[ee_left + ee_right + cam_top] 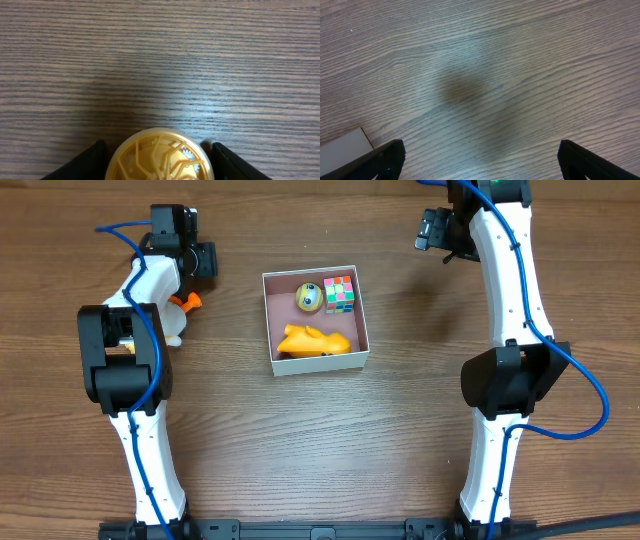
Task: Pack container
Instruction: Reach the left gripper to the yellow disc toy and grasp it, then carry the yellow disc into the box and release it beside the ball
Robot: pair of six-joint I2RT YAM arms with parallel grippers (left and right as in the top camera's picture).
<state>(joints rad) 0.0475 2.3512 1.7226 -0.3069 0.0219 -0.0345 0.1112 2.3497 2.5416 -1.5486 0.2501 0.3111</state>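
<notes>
The container (316, 362), a square white-walled box with a pink-brown inside, stands at mid table. In it lie a yellow ball (308, 298), a colour cube (339, 294) and an orange toy (314, 341). In the left wrist view my left gripper (159, 162) has a black finger pressed against each side of a round yellow toy (160, 157) with gears showing, low over the wood. Overhead, the left gripper (190, 280) is left of the container, above a white and orange toy (178, 320) that the arm partly hides. My right gripper (480, 160) stands open over bare wood.
The right gripper (440, 235) hangs at the back, right of the container. A white corner of the container (345, 145) shows at the lower left of the right wrist view. Both arm bases stand at the near edge.
</notes>
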